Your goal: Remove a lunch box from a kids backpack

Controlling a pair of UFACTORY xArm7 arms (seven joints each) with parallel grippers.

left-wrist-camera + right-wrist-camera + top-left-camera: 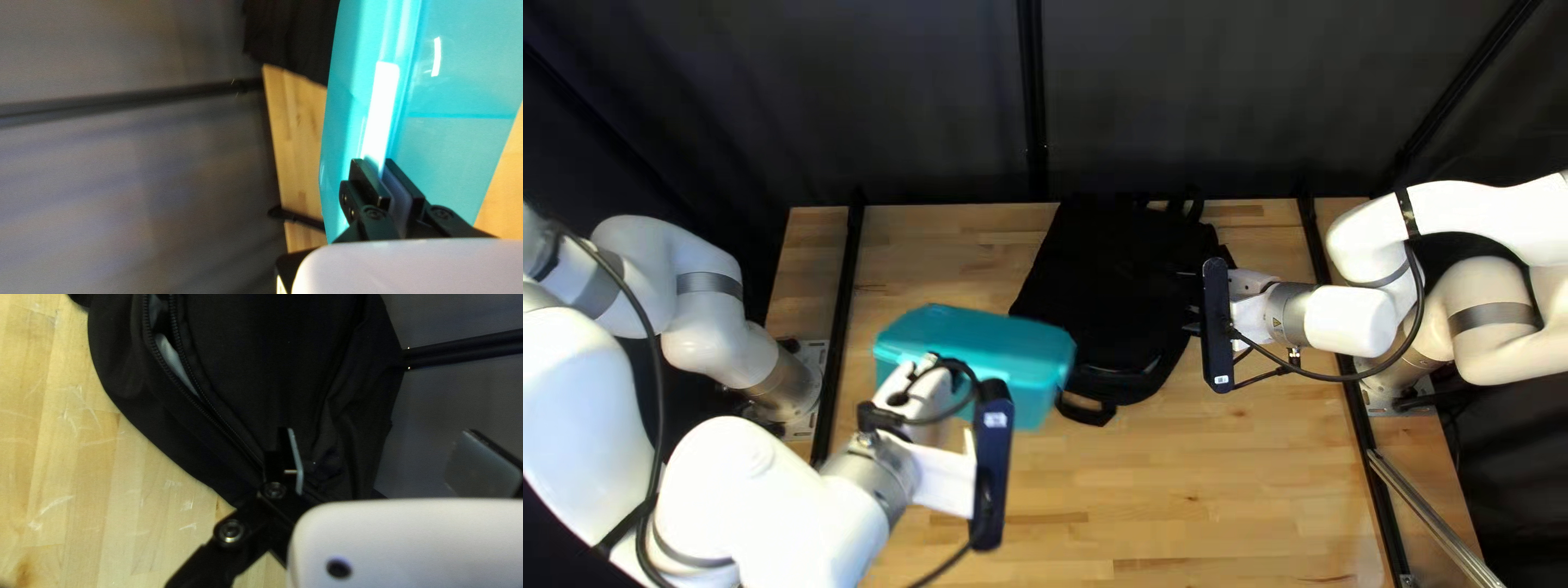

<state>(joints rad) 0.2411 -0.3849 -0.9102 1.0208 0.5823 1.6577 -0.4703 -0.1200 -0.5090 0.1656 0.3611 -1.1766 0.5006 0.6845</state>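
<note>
"Start with the top left view. Where's the lunch box?"

"The teal lunch box (991,340) is outside the black backpack (1122,283), just beside it in that view, at the end of the left arm (768,490). It looks held above the wooden table (1187,490)."

"So which step are we in?"

"I'd judge the pulling-out is done and the carry to a resting place is in hand. Next: move it clear of the backpack, lower it level, then let go."

"And the left wrist view?"

"The left gripper (376,166) is narrow, its two fingers pinching the lunch box along its raised edge. That's a small grip for a broad box, so it could swing or tilt; I'd go down slowly."

"Anything inside it?"

"The side is see-through enough to show a faint line across it, but I can't tell what it holds, if anything. It looks closed."

"Last, the right wrist view."

"The right gripper (380,433) is spread wide, nothing clasped, over the backpack. The zipper (229,430) is parted along one stretch, and a pale grey patch (174,362) shows in the gap: lining or contents, I can't say. That gripper's likely part now is simply keeping out of the way."
</note>
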